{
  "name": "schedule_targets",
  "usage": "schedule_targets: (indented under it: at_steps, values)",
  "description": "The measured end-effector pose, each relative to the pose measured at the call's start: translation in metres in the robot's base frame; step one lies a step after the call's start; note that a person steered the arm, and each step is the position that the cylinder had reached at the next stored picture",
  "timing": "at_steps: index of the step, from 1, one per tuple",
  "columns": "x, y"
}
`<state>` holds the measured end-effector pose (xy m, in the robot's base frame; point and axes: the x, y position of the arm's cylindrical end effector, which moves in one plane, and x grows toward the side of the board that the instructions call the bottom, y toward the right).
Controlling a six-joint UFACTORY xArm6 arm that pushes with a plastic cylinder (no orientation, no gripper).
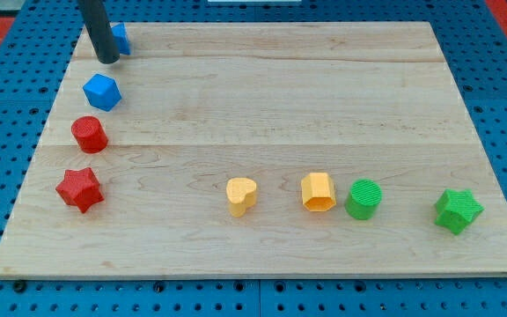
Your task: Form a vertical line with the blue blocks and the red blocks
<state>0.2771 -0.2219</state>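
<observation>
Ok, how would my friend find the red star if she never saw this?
Start at the wooden board and follow its left edge, where blue and red blocks run downward. The red star block is the lowest one, nearest the view's bottom. The red cylinder block just above it is round, not pointed.

Wooden board (262,106) lay on the pegboard table (7,79). Four blocks ran down the view's left edge, top to bottom: blue block (122,38) partly hidden behind the rod, blue polyhedron (101,92), red cylinder (89,134), red star (79,189). All stood apart, the column drifting slightly left toward the bottom. My tip (106,60) sat just left of and below the top blue block, above the polyhedron. Along the view's bottom, left to right: yellow heart (241,195), yellow hexagon (318,192), green cylinder (363,199) just beside it, green star (458,210) well apart
</observation>
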Motion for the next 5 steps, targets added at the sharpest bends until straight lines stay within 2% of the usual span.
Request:
schedule_targets:
  at_steps: [1,2,4,5]
  values:
    - [0.0,0.005]
    - [0.021,0.077]
    - [0.13,0.175]
    - [0.15,0.238]
